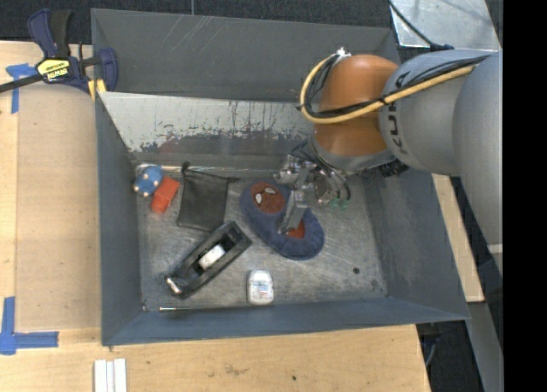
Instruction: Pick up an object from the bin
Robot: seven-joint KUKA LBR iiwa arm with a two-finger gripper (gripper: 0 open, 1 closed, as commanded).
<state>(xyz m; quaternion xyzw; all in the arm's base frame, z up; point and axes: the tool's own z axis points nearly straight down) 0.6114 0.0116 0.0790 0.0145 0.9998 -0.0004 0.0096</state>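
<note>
My gripper (296, 219) reaches down from under the orange cover onto a dark blue oval slipper-like thing (309, 243) with red marks, lying in the middle of the bin floor. Its fingers point at the slipper's middle, close to a red spot there. A brown-red round patch (268, 199) shows on the slipper's left end. Whether anything is between the fingers is hidden. A black tape dispenser (208, 258) lies to the lower left of the slipper.
A small white bottle-like thing (260, 286) lies near the front wall. A dark square pad (203, 201), an orange block (164, 195) and a small blue figure (148, 178) sit at the back left. The arm comes in over the bin's back right corner.
</note>
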